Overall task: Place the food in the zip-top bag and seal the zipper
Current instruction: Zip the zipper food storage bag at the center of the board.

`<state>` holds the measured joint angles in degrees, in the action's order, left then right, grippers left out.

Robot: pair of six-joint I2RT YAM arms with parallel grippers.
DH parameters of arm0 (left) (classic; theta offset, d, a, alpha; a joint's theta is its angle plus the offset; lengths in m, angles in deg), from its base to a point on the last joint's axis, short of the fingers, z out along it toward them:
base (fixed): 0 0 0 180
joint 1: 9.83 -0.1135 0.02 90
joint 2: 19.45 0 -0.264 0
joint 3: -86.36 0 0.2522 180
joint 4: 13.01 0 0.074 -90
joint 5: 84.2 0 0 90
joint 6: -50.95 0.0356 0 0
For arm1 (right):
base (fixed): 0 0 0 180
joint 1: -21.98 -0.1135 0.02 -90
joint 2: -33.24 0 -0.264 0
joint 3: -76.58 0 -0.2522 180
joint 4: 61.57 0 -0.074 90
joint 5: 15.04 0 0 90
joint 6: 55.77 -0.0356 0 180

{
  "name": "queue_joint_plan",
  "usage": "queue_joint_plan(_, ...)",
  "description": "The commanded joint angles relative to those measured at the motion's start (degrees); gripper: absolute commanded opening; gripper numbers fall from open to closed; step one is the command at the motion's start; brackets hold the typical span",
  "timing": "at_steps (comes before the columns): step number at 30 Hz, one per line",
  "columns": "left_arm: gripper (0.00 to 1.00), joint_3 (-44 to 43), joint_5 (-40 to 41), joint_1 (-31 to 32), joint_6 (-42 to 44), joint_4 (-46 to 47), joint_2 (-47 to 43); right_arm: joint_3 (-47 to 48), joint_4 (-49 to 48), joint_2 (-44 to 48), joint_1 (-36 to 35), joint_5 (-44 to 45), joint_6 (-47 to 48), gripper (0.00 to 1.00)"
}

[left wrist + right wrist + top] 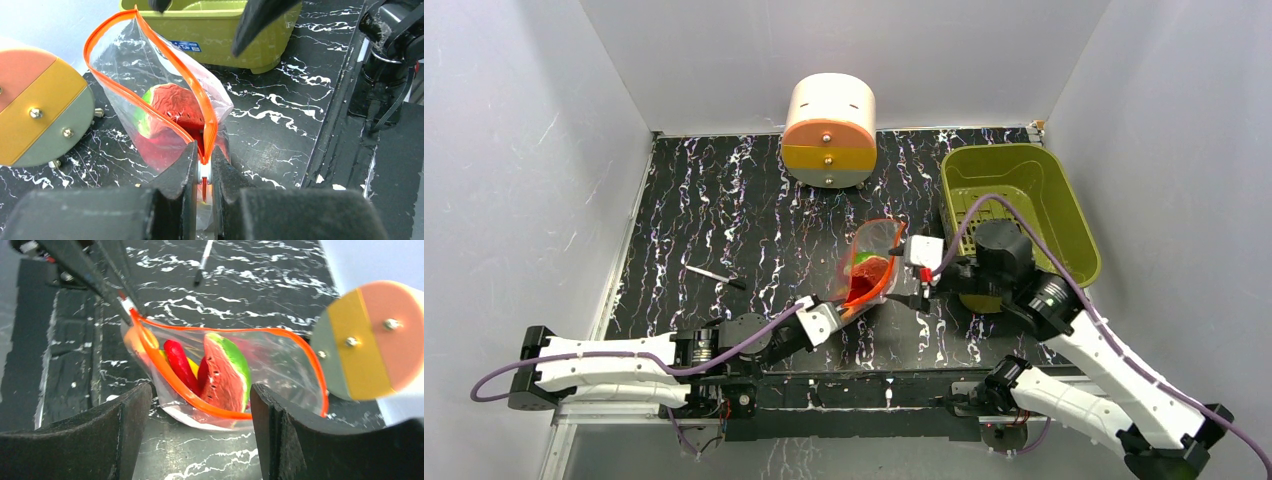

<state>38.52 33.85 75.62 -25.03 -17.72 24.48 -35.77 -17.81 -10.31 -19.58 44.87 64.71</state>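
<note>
The clear zip-top bag (876,250) stands mid-table with its orange-red mouth gaping open. Inside it are toy foods: a watermelon-like slice (222,375), a red chili (177,362) and a bit of yellow banana (193,368). My left gripper (203,172) is shut on the zipper's white slider at the near end of the orange strip (190,85); it shows in the top view (846,308). My right gripper (200,390) is open and empty, its fingers either side of the bag's mouth edge without touching, just right of the bag in the top view (914,272).
An olive-green bin (1064,200) stands at the back right, close behind my right wrist. A round orange-and-yellow drum (829,130) stands at the back centre. A thin black-and-white pen-like stick (714,274) lies left of the bag.
</note>
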Motion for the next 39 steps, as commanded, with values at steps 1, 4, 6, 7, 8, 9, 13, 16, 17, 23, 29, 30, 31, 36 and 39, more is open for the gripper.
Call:
queue_joint_plan(1,0.00,-2.8,-3.3,0.1,1.2,-0.8,-2.7,2.5,-1.5,-2.8,-0.1,-11.7,7.4,0.71)
queue_joint_plan(4,0.00,-3.1,-3.8,0.2,1.1,-1.9,-2.8,2.4,-6.0,-3.8,-0.1,-12.6,7.8,0.71)
queue_joint_plan(6,0.00,-3.1,-3.6,0.1,1.1,-2.0,-2.8,2.9,-6.3,-5.2,-0.2,-13.1,9.2,0.72)
queue_joint_plan(7,0.00,-3.0,-3.5,0.2,1.1,-1.9,-2.8,3.4,-6.0,-6.1,-0.3,-13.5,10.1,0.72)
queue_joint_plan(8,0.00,-2.9,-3.5,0.2,1.1,-1.7,-2.8,4.1,-5.4,-6.8,-0.5,-13.8,11.3,0.73)
queue_joint_plan(9,0.00,-2.9,-3.5,0.1,1.1,-1.5,-2.7,4.5,-5.0,-7.5,-0.7,-14.1,12.0,0.74)
queue_joint_plan(13,0.00,-3.2,-3.5,0.2,1.3,-1.5,-2.2,5.3,-5.4,-9.4,-1.8,-14.0,14.0,0.80)
queue_joint_plan(16,0.00,-3.4,-3.3,0.1,1.4,-1.7,-2.1,5.8,-5.5,-10.9,-3.0,-13.1,14.8,0.81)
queue_joint_plan(17,0.00,-3.4,-3.3,0.1,1.3,-1.6,-2.1,6.0,-5.3,-11.4,-3.6,-12.3,14.8,0.81)
queue_joint_plan(23,0.00,-3.0,-3.3,0.1,0.8,-2.3,-3.3,5.3,-5.5,-12.3,-8.6,-7.5,16.2,0.80)
queue_joint_plan(29,0.00,-2.9,-3.3,0.2,0.8,-2.2,-3.5,5.9,-5.9,-14.8,-11.6,-6.1,17.7,0.80)
queue_joint_plan(30,0.00,-2.8,-3.3,0.1,0.7,-2.1,-3.5,6.0,-5.6,-15.3,-11.9,-5.5,18.0,0.79)
queue_joint_plan(31,0.00,-2.8,-3.3,0.2,0.7,-2.1,-3.5,6.2,-5.0,-15.7,-12.1,-4.9,18.5,0.78)
queue_joint_plan(36,0.00,-3.0,-2.9,0.1,0.2,-2.6,-3.7,5.9,-2.5,-16.1,-12.8,-1.7,19.2,0.74)
queue_joint_plan(39,0.00,-3.2,-2.8,0.1,0.2,-3.0,-3.6,5.3,-2.7,-16.1,-12.9,0.3,18.7,0.70)
